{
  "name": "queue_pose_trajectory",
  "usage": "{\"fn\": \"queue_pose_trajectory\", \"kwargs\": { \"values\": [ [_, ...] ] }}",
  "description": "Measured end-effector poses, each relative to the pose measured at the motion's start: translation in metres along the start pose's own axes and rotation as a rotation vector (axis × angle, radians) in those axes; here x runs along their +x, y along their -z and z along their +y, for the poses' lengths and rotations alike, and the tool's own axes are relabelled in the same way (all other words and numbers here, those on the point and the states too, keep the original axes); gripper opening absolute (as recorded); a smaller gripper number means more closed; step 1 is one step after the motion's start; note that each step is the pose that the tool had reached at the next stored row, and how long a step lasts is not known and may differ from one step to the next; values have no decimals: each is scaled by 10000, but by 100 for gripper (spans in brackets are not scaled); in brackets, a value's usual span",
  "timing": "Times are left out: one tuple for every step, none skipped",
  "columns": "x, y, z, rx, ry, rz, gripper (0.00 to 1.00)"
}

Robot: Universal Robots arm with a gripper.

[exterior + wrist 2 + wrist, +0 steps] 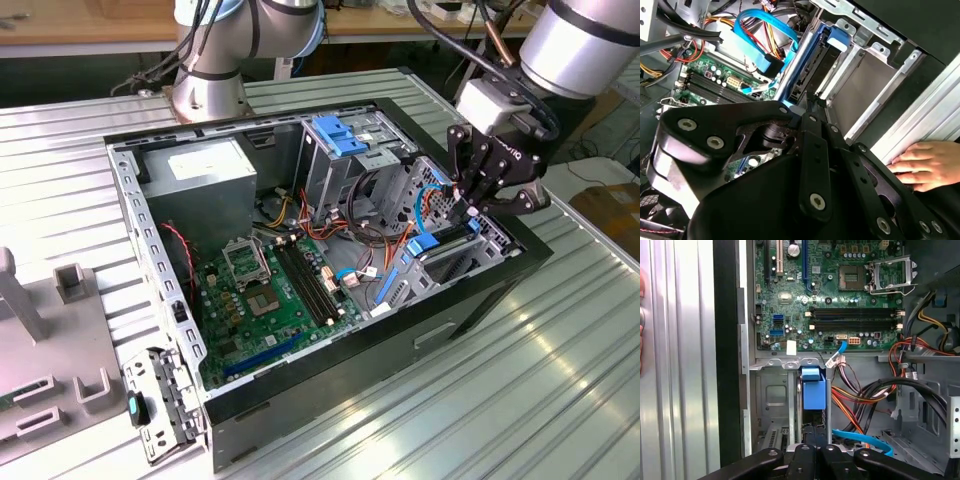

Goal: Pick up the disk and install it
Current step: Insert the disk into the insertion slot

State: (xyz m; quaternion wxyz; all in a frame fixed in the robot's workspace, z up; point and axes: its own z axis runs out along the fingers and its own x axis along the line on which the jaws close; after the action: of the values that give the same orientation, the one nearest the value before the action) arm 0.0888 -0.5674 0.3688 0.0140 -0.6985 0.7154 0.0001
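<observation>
The disk [814, 390] is a dark slab with bright blue carrier rails. It stands on edge in the metal drive cage [440, 200] at the open computer case's front corner, on the exterior view's right. My gripper [472, 205] reaches down from above, and its black fingers [802, 452] are shut on nothing at the disk's near end. In the second wrist view the disk [807, 65] runs edge-on into the cage, just beyond my gripper [807, 107]. A blue data cable [760, 35] loops beside it.
The case lies open on a ridged metal table [560, 380], showing the green motherboard [275, 290], bundled cables [875, 395], a grey power supply box [205, 175] and a blue latch plate [335, 135]. A person's hand [917, 162] rests on the table by the case. Grey fixtures [60, 330] stand at the exterior view's left.
</observation>
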Motion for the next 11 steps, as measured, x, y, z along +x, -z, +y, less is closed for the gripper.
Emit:
{"fn": "queue_pose_trajectory", "kwargs": {
  "values": [
    [1, -29, -1, 0, 1, 0, 11],
    [1, -64, 0, 0, 0, 1, 11],
    [3, -120, 1, 0, 1, 1, 11],
    [3, -149, 1, 0, 0, 0, 11],
    [4, -177, 1, 0, 0, 1, 11],
    [4, -205, 2, 0, 1, 0, 11],
    [5, -233, 2, 0, 1, 0, 11],
    [5, -255, 3, 0, 1, 0, 11],
    [6, -272, 3, 0, 1, 0, 11],
    [6, -287, 3, 0, 1, 5, 11],
    [7, -320, 4, 0, 1, -2, 11]
  ]
}}
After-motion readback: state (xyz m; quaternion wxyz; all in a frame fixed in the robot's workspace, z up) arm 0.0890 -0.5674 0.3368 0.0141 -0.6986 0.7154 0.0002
